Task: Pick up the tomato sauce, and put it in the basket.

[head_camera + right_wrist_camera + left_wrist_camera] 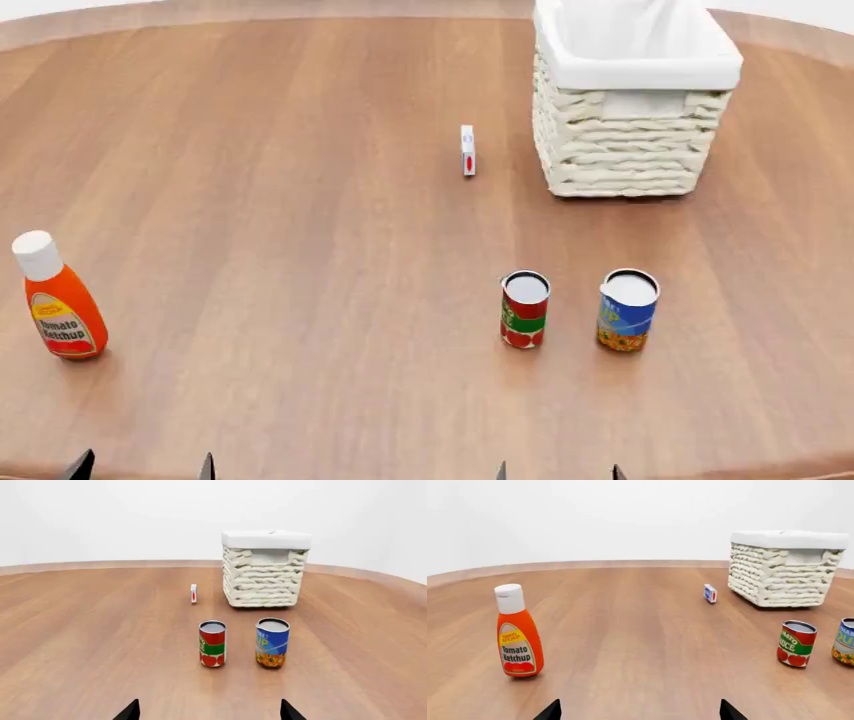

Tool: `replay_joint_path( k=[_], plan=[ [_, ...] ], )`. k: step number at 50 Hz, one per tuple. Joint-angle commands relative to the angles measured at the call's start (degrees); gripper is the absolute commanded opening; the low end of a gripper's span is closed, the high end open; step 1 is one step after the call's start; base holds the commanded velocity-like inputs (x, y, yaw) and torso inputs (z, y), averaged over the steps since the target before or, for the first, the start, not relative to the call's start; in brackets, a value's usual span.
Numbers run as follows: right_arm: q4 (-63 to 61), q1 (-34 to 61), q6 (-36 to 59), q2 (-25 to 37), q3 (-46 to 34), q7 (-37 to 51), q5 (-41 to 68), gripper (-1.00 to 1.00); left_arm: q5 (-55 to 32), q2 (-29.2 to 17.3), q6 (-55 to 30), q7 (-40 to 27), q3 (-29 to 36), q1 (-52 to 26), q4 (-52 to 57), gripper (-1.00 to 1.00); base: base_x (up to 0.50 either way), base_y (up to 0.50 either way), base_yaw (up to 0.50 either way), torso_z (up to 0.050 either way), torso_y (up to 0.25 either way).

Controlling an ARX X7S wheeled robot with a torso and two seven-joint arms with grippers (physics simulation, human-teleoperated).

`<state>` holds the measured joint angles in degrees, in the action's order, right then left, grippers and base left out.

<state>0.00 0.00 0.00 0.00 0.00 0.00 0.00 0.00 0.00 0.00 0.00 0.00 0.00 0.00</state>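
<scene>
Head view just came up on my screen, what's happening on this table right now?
Nothing is being handled yet. Both grippers, left and right, sit open and empty at the near table edge. The tomato sauce can stands upright ahead of the right gripper, beside a blue and yellow can. The basket waits farther back, with a small box near it. A ketchup bottle stands apart on the left side.

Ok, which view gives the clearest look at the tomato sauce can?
The right wrist view: the tomato sauce stands nearly centred, upright, its label facing the camera. The head view looks down on it, showing the silver top and much of the side. The left wrist view catches it off to one side, fully visible but seen at an angle.
</scene>
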Motion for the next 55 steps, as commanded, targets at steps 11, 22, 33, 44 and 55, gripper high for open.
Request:
replay_joint_path(
  k=[11,22,33,44,55],
  plan=[
    [-8.63,-0.66,5.17,2.45,-2.99,3.48,2.19,1.0,-3.81,-2.92,-5.55,-2.47,2.12,1.41,11.82,1.0,0.0,0.0,0.0,0.0,0.0],
    [-27.9,-1.92,14.68,5.04,-3.61,5.32,2.73,1.0,-7.09,-5.2,-11.14,-4.26,1.31,5.49,32.03,1.0,0.0,0.0,0.0,0.0,0.0],
    [-45.46,1.71,29.88,6.71,-3.9,7.55,3.32,1.0,-13.04,-7.54,-26.48,-7.23,-1.56,0.74,48.92,1.0,0.0,0.0,0.0,0.0,0.0],
    [-45.48,0.33,27.28,7.95,-1.82,7.18,5.87,1.0,-13.47,-8.23,-24.82,-7.43,-1.04,1.27,47.15,1.0,0.14,0.0,0.0,0.0,0.0],
    [-45.32,0.37,28.22,8.3,-0.58,7.6,8.13,1.0,-14.76,-8.65,-24.79,-7.79,-0.89,0.69,46.03,1.0,0.5,0.0,0.0,0.0,0.0]
  ],
)
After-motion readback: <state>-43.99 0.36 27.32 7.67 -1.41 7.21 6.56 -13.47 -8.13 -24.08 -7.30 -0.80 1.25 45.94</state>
